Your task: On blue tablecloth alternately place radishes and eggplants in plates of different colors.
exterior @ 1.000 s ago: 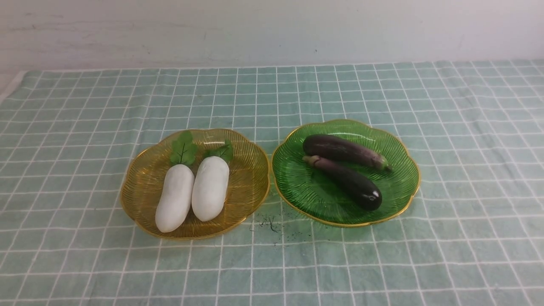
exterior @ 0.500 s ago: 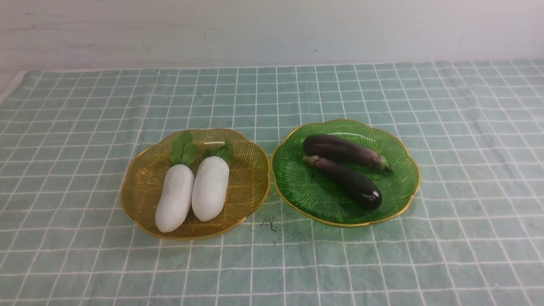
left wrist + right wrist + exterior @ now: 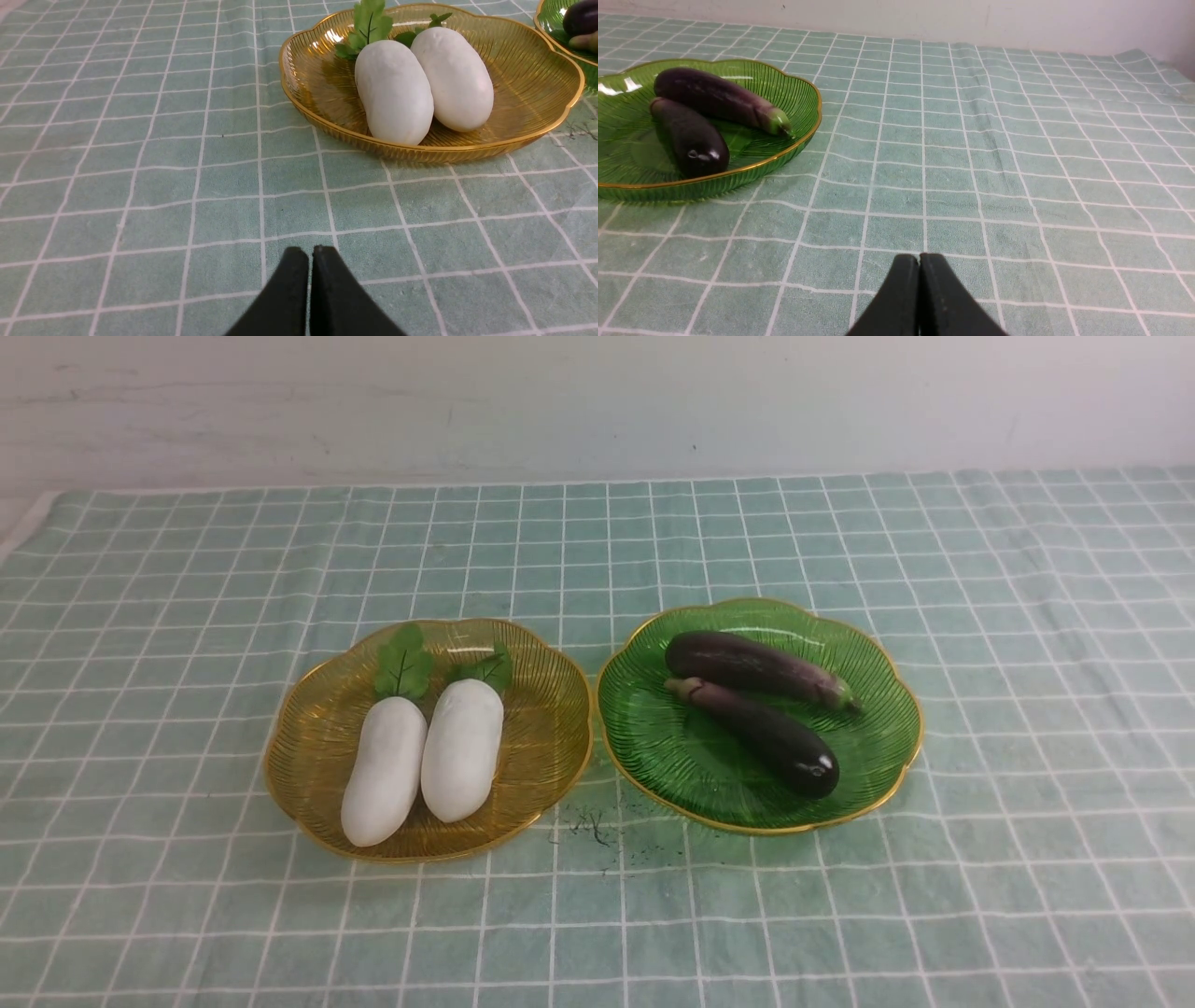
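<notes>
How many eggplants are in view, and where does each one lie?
2. Both lie in the green plate: the far eggplant toward the wall, the near eggplant just in front of it, stem ends pointing opposite ways. None looks hidden.

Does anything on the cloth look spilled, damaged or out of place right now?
Only one thing: dark specks and squiggly marks stain the blue tablecloth in front of the gap between the amber plate and green plate.

Bright even light, soft faint shadows, glare spots on green plate (image 3: 612,86), sharp focus
</notes>
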